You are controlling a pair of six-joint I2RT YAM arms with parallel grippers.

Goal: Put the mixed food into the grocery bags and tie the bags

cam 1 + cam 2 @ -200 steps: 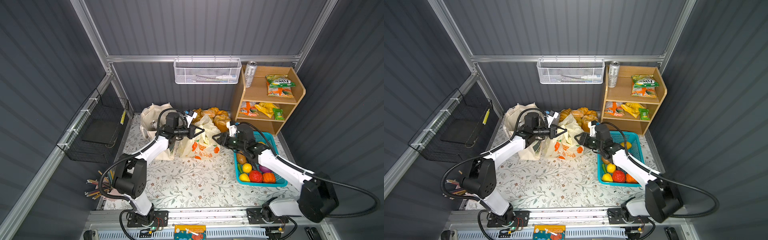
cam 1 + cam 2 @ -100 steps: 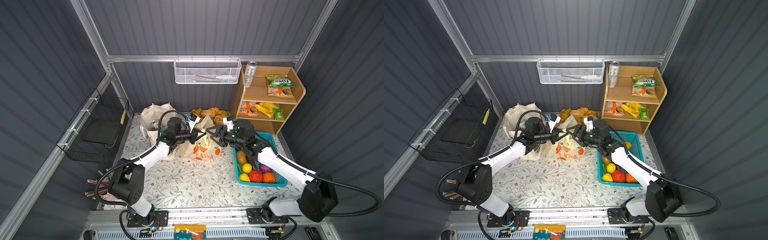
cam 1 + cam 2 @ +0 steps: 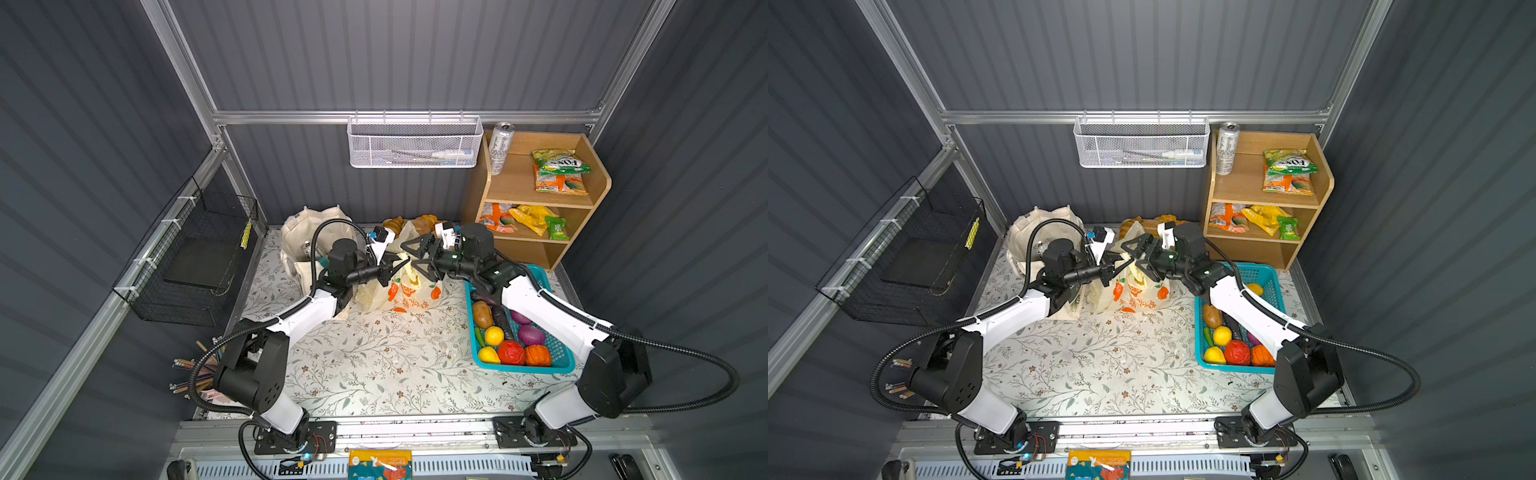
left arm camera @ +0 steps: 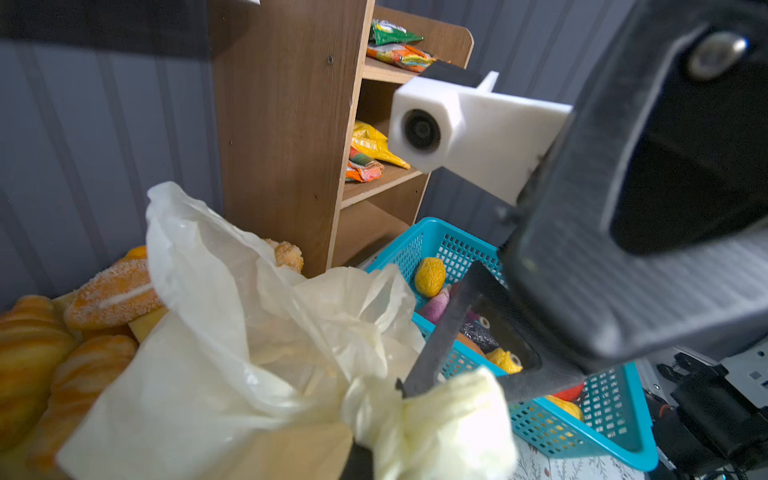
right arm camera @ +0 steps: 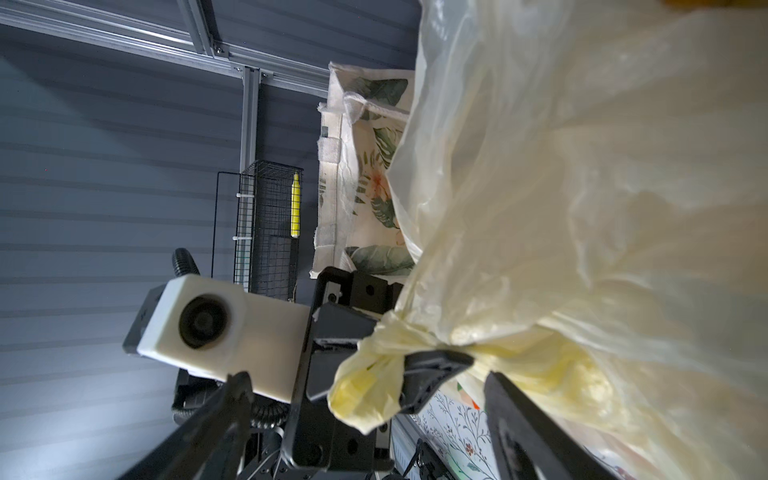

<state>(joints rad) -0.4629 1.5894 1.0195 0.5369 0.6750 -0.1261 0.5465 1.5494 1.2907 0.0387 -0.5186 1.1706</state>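
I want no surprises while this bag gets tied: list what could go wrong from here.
1. The left claw is shut on one twisted handle of the thin plastic bag; a hard pull may tear it or tip the bag.
2. The right claw is open and holds nothing, so its grab could miss the loose film.
3. Bread and produce in the basket lie unpacked; tying now may shut them out.

The only lettering that can be read is "FOX'S", in white letters seen upside down in both top views. It stands on the green and yellow snack packet [image 3: 561,162] on the top shelf of the wooden shelf unit [image 3: 515,183], well apart from both pairs of jaws. Print on the silver-white drink can [image 3: 500,147] and on the thin pale-yellow plastic bag with orange fruit print [image 3: 411,291] just below the jaws is too small to read.
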